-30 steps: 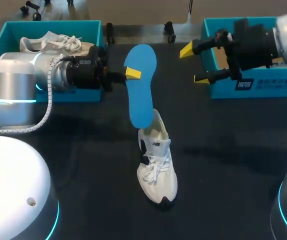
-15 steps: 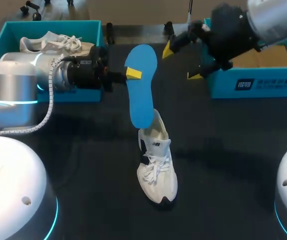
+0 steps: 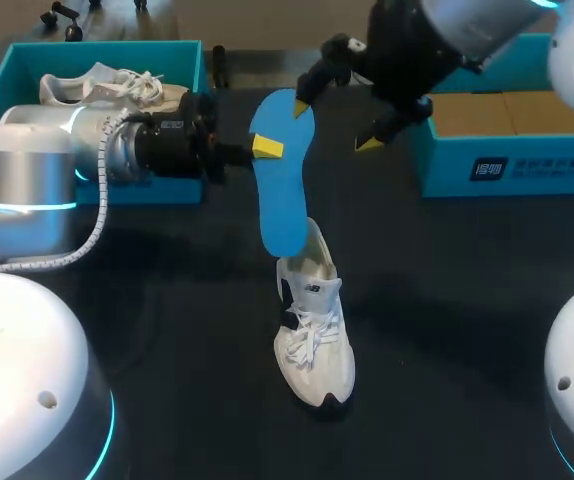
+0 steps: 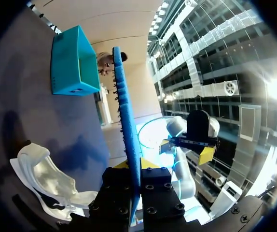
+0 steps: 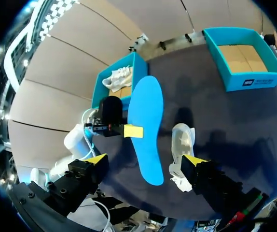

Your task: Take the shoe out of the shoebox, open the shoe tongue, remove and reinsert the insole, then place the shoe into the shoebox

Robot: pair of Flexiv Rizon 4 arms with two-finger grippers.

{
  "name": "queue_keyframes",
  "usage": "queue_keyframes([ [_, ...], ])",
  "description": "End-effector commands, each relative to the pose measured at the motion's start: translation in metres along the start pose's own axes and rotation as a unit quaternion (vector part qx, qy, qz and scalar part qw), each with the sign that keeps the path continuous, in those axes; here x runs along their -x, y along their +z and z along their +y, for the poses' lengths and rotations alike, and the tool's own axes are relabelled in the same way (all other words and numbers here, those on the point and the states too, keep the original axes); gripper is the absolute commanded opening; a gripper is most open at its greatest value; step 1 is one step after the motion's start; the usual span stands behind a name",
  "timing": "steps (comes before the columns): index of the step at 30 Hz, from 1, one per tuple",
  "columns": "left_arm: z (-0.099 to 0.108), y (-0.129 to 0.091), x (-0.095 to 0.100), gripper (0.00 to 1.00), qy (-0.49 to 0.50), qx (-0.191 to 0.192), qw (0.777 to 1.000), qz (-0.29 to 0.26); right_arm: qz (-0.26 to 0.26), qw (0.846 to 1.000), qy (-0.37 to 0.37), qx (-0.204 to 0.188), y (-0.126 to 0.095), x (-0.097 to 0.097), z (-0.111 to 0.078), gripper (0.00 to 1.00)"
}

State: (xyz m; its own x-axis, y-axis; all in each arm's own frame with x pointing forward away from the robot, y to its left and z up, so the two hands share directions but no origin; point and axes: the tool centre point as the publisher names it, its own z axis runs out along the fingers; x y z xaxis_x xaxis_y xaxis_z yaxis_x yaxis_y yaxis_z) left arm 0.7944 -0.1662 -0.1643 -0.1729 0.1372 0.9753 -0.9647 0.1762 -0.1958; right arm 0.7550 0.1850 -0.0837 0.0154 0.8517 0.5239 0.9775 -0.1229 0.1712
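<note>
Dark table (image 3: pixel 447 300) is carrying 2 teal cardboard shoeboxes. Left shoebox (image 3: pixel 7 70), sitting behind the left gripper, is holding 1 white shoe (image 3: pixel 107 85). Right shoebox (image 3: pixel 507 170), sitting beside the right gripper, is showing a bare brown floor. White lace-up sneaker (image 3: pixel 312 335) is lying on the table below the left gripper, out of both boxes. Long blue foam insole (image 3: pixel 279 190) is held out roughly flat, its near end well above the sneaker. Left gripper (image 3: pixel 264 147) is pinching the insole near its far end. Right gripper (image 3: pixel 335 127) is hovering spread wide, gripping nothing, insole ahead of its gap.
</note>
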Motion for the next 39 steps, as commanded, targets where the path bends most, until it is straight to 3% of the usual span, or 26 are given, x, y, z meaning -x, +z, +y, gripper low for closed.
queue_keyframes([
  [1,0.001,0.000,-0.001,0.00,0.000,-0.001,1.000,-0.002,-0.127,0.992,0.001,-0.002,0.012,-0.013,0.006,1.00],
  [16,0.001,0.000,-0.001,0.00,0.000,-0.001,1.000,-0.002,-0.205,0.979,0.000,0.016,0.019,-0.032,0.018,1.00],
  [24,0.001,0.000,-0.001,0.00,0.000,-0.001,1.000,-0.002,-0.239,0.971,-0.009,0.006,0.029,-0.042,0.022,1.00],
  [39,0.001,0.000,-0.001,0.00,0.000,-0.001,1.000,-0.002,-0.268,0.963,-0.007,0.003,0.044,-0.046,0.020,1.00],
])
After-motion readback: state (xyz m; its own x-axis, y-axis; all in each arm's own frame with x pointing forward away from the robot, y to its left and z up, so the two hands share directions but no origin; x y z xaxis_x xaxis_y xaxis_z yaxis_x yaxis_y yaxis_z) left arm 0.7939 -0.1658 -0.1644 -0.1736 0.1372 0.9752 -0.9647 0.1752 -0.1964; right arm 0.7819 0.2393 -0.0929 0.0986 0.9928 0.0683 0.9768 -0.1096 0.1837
